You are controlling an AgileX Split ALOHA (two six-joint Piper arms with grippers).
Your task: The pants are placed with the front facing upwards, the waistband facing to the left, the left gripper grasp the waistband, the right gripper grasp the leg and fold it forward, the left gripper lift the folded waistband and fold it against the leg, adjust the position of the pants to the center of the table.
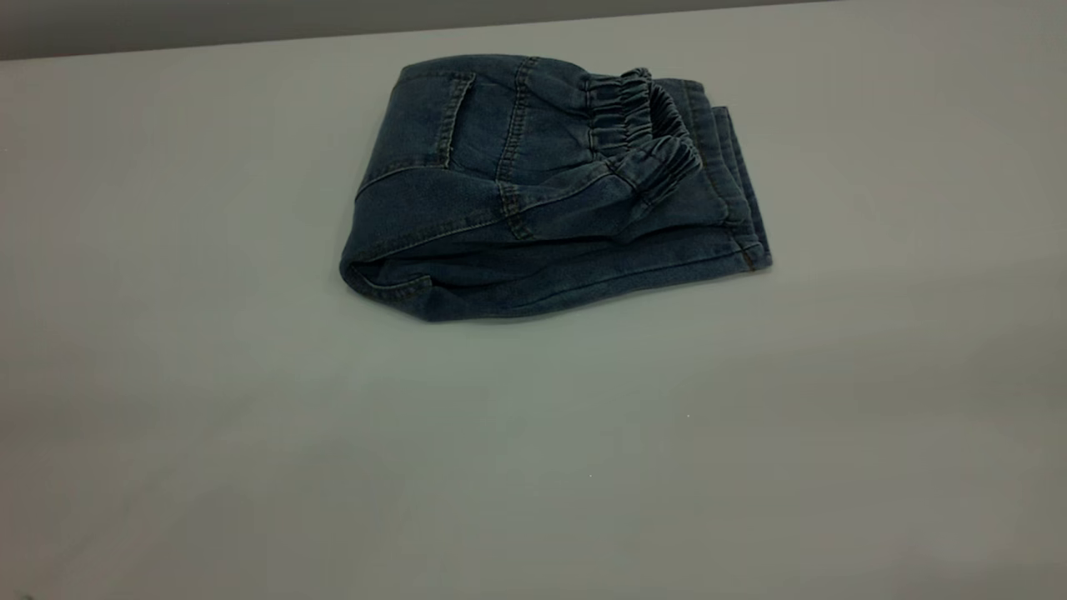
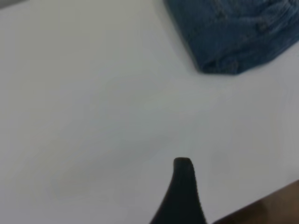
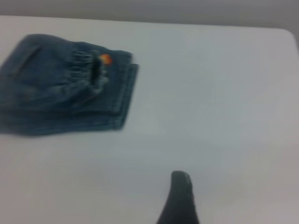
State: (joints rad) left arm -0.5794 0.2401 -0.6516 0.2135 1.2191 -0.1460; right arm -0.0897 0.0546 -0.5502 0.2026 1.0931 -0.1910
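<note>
We see the pants (image 1: 533, 192) lying folded into a compact bundle on the table (image 1: 250, 433), toward the far side of it in the exterior view. The waistband (image 1: 642, 125) sits on top of the bundle, doubled over onto the leg (image 1: 725, 183), whose stacked hem edges stick out from under it on the side facing the right arm. A back pocket and seams show on the upper layer, and the fold edge of the bundle faces the left arm.

Neither arm appears in the exterior view. In the left wrist view only one dark fingertip of the left end effector (image 2: 182, 186) shows, above bare table near the table's edge; the pants (image 2: 233, 32) lie well ahead of it, apart and untouched. We cannot tell whether this end effector is spread or closed.

In the right wrist view one dark fingertip of the right end effector (image 3: 180, 196) shows likewise over bare table, with the pants (image 3: 60, 84) well ahead and off to one side, the gathered waistband (image 3: 88, 70) turned toward it. A small orange patch shows just beside the gathers. The right end effector's state we cannot tell either. Neither end effector holds any cloth.
</note>
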